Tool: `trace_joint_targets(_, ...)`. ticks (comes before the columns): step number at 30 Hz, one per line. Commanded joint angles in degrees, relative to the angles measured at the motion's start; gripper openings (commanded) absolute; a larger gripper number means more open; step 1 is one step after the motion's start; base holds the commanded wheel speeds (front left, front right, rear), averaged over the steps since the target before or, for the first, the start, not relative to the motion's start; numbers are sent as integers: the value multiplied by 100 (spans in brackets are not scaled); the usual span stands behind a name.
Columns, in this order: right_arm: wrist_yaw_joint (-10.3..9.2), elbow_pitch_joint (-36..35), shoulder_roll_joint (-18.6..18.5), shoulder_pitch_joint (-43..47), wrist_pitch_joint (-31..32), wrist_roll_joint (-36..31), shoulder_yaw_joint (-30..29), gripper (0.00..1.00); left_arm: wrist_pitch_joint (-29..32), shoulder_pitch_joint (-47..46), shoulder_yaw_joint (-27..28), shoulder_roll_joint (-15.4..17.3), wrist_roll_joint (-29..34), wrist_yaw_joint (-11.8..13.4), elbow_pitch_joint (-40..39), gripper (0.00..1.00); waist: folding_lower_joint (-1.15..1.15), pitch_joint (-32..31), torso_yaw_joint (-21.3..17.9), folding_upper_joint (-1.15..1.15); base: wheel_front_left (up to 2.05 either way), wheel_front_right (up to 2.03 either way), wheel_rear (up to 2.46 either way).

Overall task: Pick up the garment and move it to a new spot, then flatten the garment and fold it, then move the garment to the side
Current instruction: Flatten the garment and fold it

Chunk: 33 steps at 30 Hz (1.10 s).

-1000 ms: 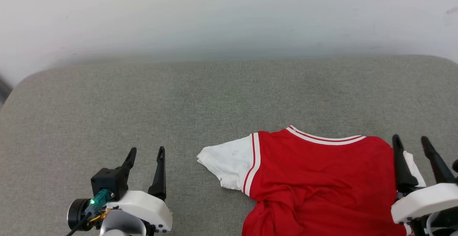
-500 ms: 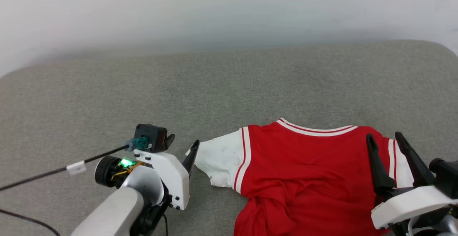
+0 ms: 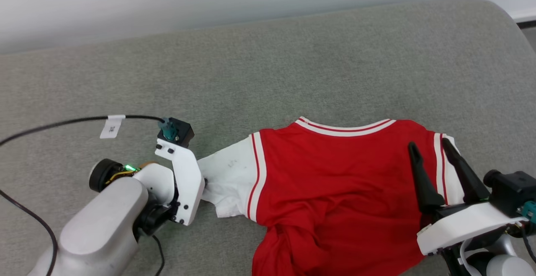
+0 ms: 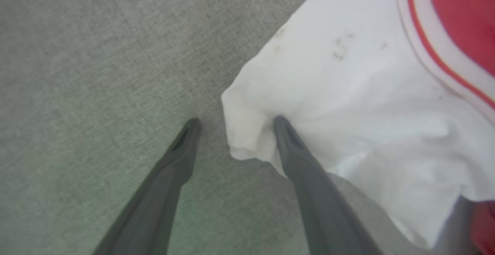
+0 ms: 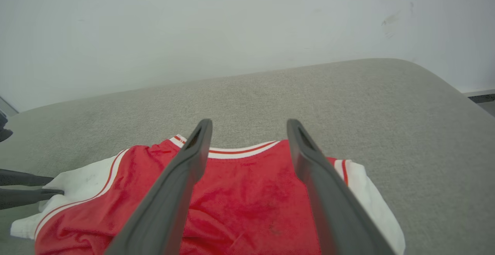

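Observation:
The garment (image 3: 335, 184), red with white short sleeves and a striped collar, lies plain side up on the grey padded surface (image 3: 293, 58), its lower part bunched. My left gripper (image 4: 236, 123) is open and points down at the tip of the white left sleeve (image 4: 348, 92). One finger presses on the sleeve's edge and the other rests on bare surface, with the sleeve's corner between them. In the head view the left arm's white wrist (image 3: 184, 175) covers those fingers. My right gripper (image 3: 435, 163) hovers open over the garment's right shoulder (image 5: 247, 201), holding nothing.
A black cable (image 3: 63, 123) with a white tag loops over the surface left of the left arm. A pale wall (image 5: 193, 34) runs behind. The surface's rounded corner (image 3: 508, 20) drops off at the far right. Bare grey surface lies beyond the collar.
The head camera has tilted down. My left arm has swung forward and right, tipping its fingers down onto the sleeve's tip. The right gripper has barely moved over the shoulder. Both stay open.

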Motion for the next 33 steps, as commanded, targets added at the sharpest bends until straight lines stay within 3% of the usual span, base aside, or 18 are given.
trace_joint_targets(1,-2,33,7,-84,-43,27,29,100,160,141,-148,-44,-56,-57,141,100,0,132,-123,0,0,0,0)
trace_joint_targets(2,-2,48,-3,-107,-57,16,28,100,271,154,-211,-64,-72,-101,172,82,0,163,-139,0,0,0,0)
trace_joint_targets(4,-2,121,-30,-161,-129,11,32,100,433,265,-347,-184,-187,-184,241,0,0,187,-147,0,0,0,0)
trace_joint_targets(10,-2,180,-177,-139,-25,-9,12,100,-197,335,-183,-252,-59,-41,153,0,0,-41,33,0,0,0,0)
trace_joint_targets(18,-2,345,-597,12,494,328,-246,100,-1611,595,342,-232,113,468,-280,0,0,-501,486,0,0,0,0)
trace_joint_targets(24,-2,902,-1048,130,1504,932,-768,100,-2097,953,566,-97,131,750,-770,0,0,-794,819,0,0,0,0)
trace_joint_targets(33,-2,1724,-1528,-355,3396,1442,-1326,100,-2144,1075,606,85,236,966,-1559,0,0,-599,1067,0,0,0,0)
